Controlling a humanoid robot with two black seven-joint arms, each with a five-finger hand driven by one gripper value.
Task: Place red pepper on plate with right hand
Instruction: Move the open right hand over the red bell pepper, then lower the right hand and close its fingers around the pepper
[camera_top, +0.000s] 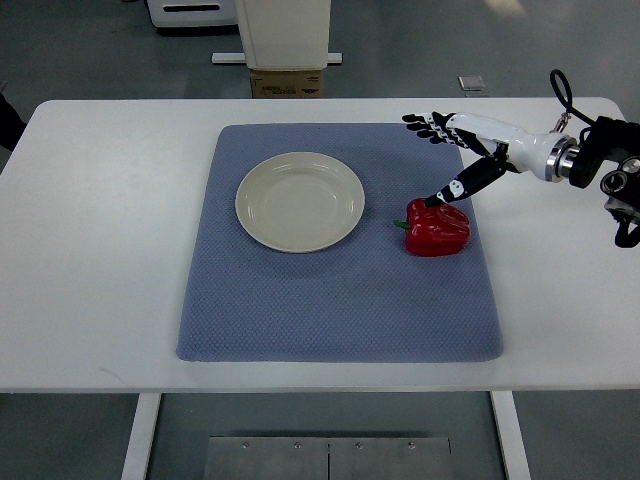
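right hand (462, 150) — entering from the picture's right edge on a white forearm with a dark wrist joint, it hangs over the far right part of the mat with its fingers spread and holding nothing. the four fingers (425, 124) extend leftward in a row near the mat's far right corner, while the thumb (458, 187) reaches down and to the left, its dark tip at or just above the top of the red pepper (437, 229); whether tip and pepper actually touch cannot be told from this view. the red pepper lies on its side on the blue-grey mat (330, 300), toward the mat's right edge, its green stem (400, 224) pointing left toward the plate. plate (300, 201) — a round, cream-coloured dish resting on the mat's far left-centre region, just left of the pepper but apart from it, with a strip of bare mat between them. the mat lies flat on a white table (100, 250), roughly centred on it. beyond the table's far edge stands a white pedestal (284, 35) with a cardboard box (287, 83) at its foot.
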